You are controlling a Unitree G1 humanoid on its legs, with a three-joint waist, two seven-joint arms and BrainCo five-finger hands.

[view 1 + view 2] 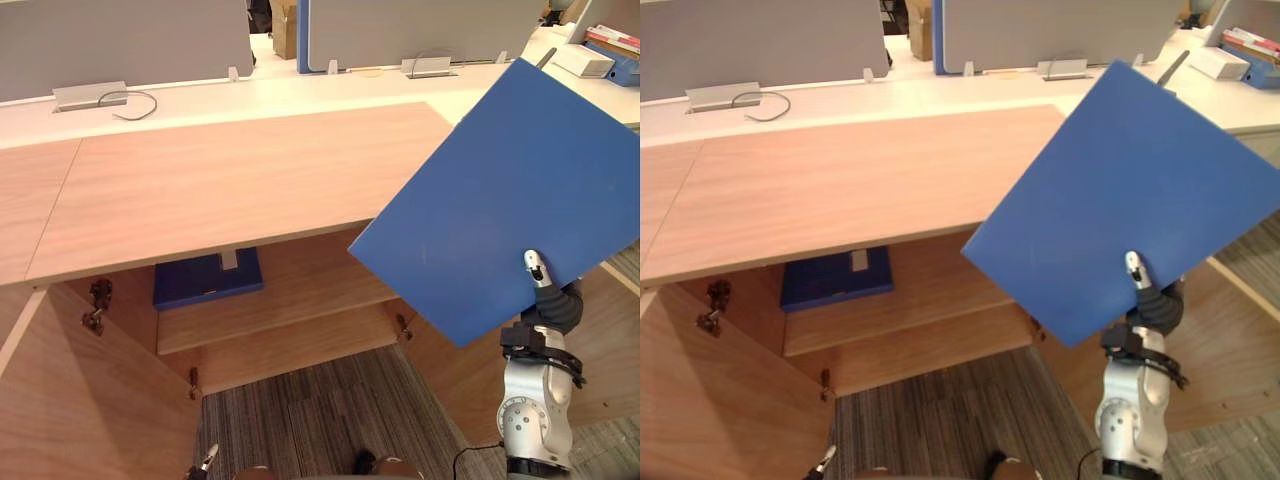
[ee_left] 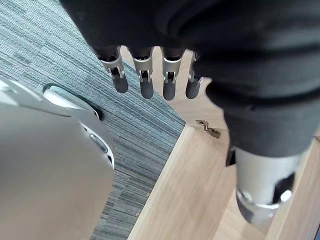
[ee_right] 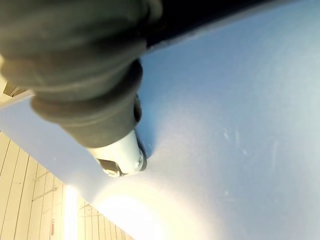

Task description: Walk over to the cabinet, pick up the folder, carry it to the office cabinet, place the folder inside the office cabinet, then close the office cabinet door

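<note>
Fingers (image 1: 536, 268) pinching blue folder (image 1: 500, 190), right hand (image 1: 553, 308) raised

We see the office cabinet (image 1: 230, 185) with a wide wooden top. Inside it, on the upper shelf (image 1: 310, 285), a dark blue flat case (image 1: 205, 280) lies (a pale strip is on its top face). In front of the cabinet there is grey striped carpet (image 1: 300, 410). Behind the cabinet, a white desk (image 1: 300, 90) carries a silver socket box (image 1: 88, 95) and a looped cable (image 1: 135, 103).

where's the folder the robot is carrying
The blue folder is pinched in the right hand, at the right of the eye views, tilted up over the right end of the open wooden cabinet.
</note>
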